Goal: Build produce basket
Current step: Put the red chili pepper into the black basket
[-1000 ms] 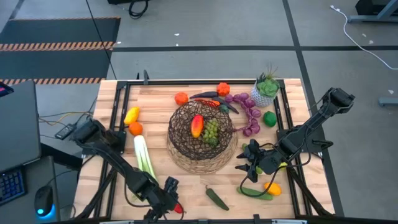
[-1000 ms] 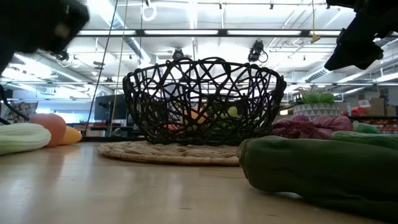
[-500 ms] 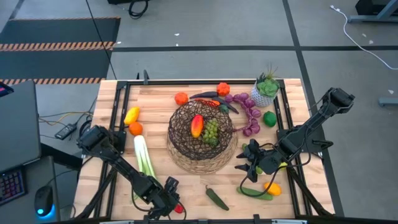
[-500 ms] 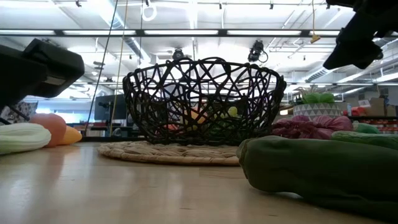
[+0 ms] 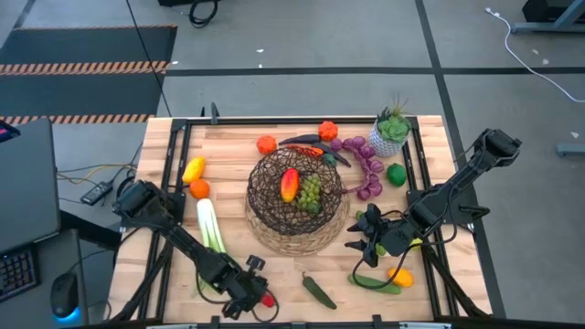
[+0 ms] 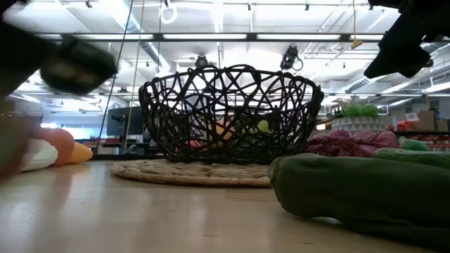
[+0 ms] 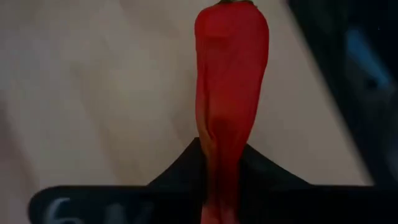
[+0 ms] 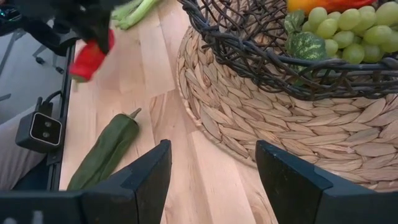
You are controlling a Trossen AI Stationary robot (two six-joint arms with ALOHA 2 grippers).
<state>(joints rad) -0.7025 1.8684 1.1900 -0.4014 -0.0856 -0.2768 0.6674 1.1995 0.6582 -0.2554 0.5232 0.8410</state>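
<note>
While both arms sit low over the near half of the table, findings run from the lower edge of the high view upward.

Left gripper (image 5: 251, 297): lower left of the high view, at the near table edge; fingers clamped on a small red toy pepper (image 7: 230, 106), which juts forward from between them above the light wooden table (image 5: 164, 274).

Green pepper: a dark green elongated toy pepper (image 5: 318, 291) lies on the boards at lower centre, just right of the left gripper, apart from it.

Right gripper (image 5: 359, 239): lower right of centre, just beside the woven mat's right rim; fingers (image 8: 146, 180) spread wide, holding nothing.

Near-right produce: an orange-yellow toy piece (image 5: 399, 275) and a long green one (image 5: 375, 283) lie touching below the right gripper.

Basket: the large round dark brown openwork wire basket (image 5: 274, 175) on a tan wicker base stands at the table's centre; inside are a red-orange mango (image 5: 290, 184) and green grapes (image 5: 312, 192).

Left side: a pale green leek (image 5: 210, 224) lies left of the basket; an orange (image 5: 199, 189) and a yellow-orange pepper (image 5: 193, 169) lie above it.

Far side: orange and red pieces (image 5: 266, 143), a string of purple onions (image 5: 366, 169) and a green potted plant in a white pot (image 5: 391, 132) sit at upper right.
</note>
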